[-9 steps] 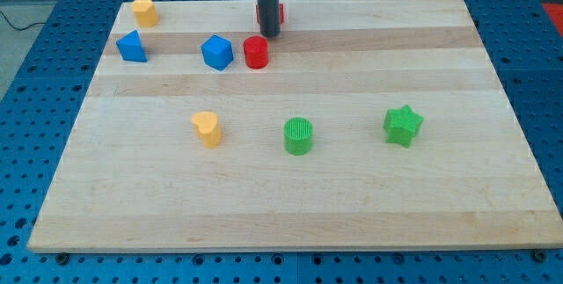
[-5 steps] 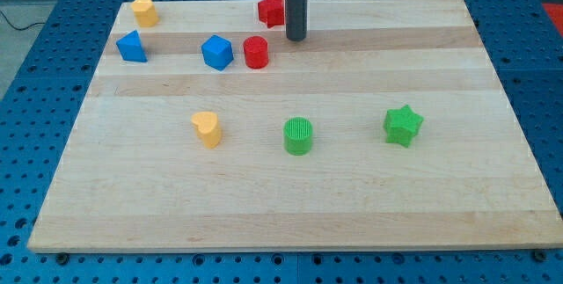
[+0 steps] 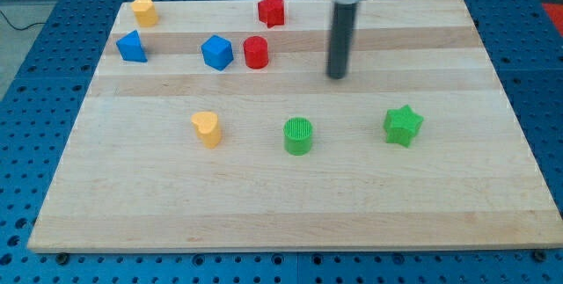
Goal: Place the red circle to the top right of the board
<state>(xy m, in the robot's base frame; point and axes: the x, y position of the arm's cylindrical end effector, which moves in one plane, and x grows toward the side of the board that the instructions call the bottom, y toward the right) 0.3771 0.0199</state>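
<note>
The red circle (image 3: 256, 53), a short red cylinder, stands on the wooden board (image 3: 290, 196) left of centre near the view's top, just right of a blue cube (image 3: 216, 53). My tip (image 3: 337, 76) is down on the board to the right of the red circle and a little lower, well apart from it. It touches no block. A red star-like block (image 3: 272, 10) sits above the red circle near the board's top edge.
A yellow block (image 3: 144, 10) is at the top left corner, a blue block (image 3: 132, 46) below it. A yellow heart (image 3: 207, 129), a green cylinder (image 3: 298, 135) and a green star (image 3: 403, 126) lie in a row across the middle.
My tip has moved from beside the red star to the right and down the view, away from the red circle. No block has moved.
</note>
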